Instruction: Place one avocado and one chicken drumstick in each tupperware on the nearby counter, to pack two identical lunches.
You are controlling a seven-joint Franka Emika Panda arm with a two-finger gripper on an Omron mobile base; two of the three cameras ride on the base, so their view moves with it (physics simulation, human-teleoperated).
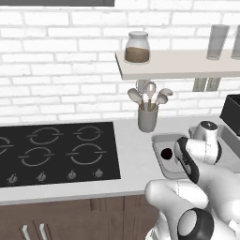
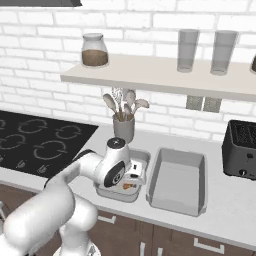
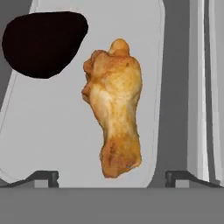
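A golden-orange chicken drumstick (image 3: 114, 109) lies on the floor of a grey tupperware (image 3: 52, 131), beside a near-black avocado (image 3: 43, 41). My gripper (image 3: 111, 177) hovers just over the drumstick, jaws open wide on either side of its lower end and not touching it. From the right base view the hand (image 2: 131, 177) hangs low over this left tupperware (image 2: 117, 194), where a bit of orange drumstick (image 2: 129, 186) shows. A second tupperware (image 2: 177, 182) to its right holds nothing. In the left base view the avocado (image 1: 166, 153) sits in the tupperware (image 1: 161, 140) on the counter (image 1: 133, 157).
A grey cup of utensils (image 2: 123, 129) stands just behind the left tray. A black cooktop (image 1: 56, 152) lies to the left and a black toaster (image 2: 242, 150) to the right. A wall shelf (image 2: 165, 75) with a jar and glasses overhangs the counter.
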